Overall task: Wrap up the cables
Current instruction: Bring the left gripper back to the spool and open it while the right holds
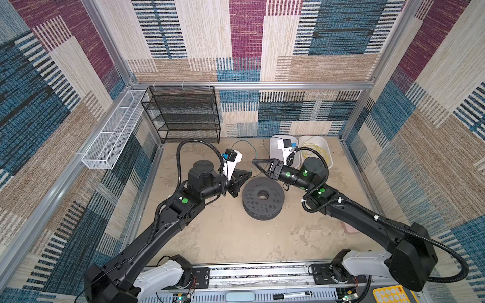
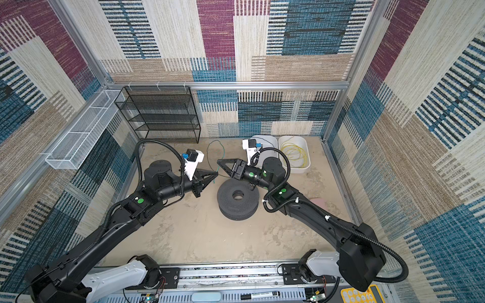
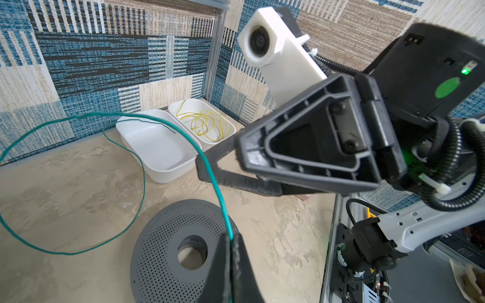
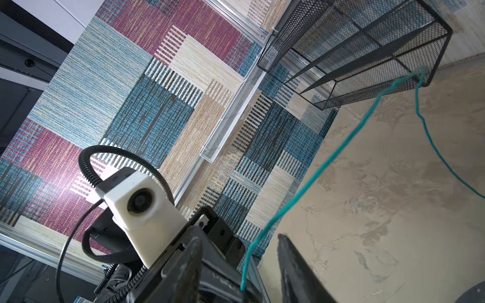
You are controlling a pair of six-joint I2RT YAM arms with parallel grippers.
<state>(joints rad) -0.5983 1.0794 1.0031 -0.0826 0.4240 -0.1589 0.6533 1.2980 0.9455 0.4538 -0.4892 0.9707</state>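
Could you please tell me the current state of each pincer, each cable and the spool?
Left pincer: shut on the teal cable.
Right pincer: open, teal cable passing between its jaws.
Teal cable: loose loop, not wound.
Yellow cable: loosely coiled inside a white tub.
Grey perforated spool: lying flat, no cable visible on it.

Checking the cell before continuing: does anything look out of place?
The teal-green cable hangs in a loose loop above the table, not on the spool, one part pinched in the left gripper. The yellow cable lies coiled in a white bin.
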